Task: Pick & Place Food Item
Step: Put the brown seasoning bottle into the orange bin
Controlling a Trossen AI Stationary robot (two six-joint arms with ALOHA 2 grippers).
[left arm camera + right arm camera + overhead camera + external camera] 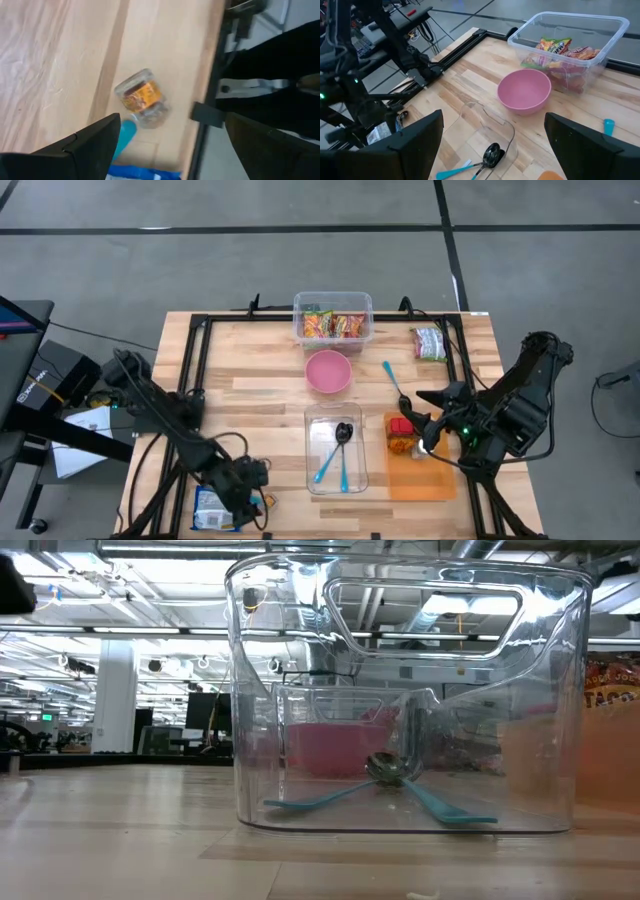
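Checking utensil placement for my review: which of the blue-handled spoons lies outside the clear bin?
The spoon lying on the bare table, right of the pink bowl, and the one whose blue handle shows by the blue packet at left. The other two lie crossed inside the clear bin.

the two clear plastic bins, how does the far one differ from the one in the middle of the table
The far clear plastic bin holds colourful snack packets; the middle clear plastic bin holds utensils: two teal-handled spoons. The far bin sits at the table's back edge, long side across; the middle bin lies lengthwise toward the front, beside the orange board. Both are lidless, transparent and rectangular.
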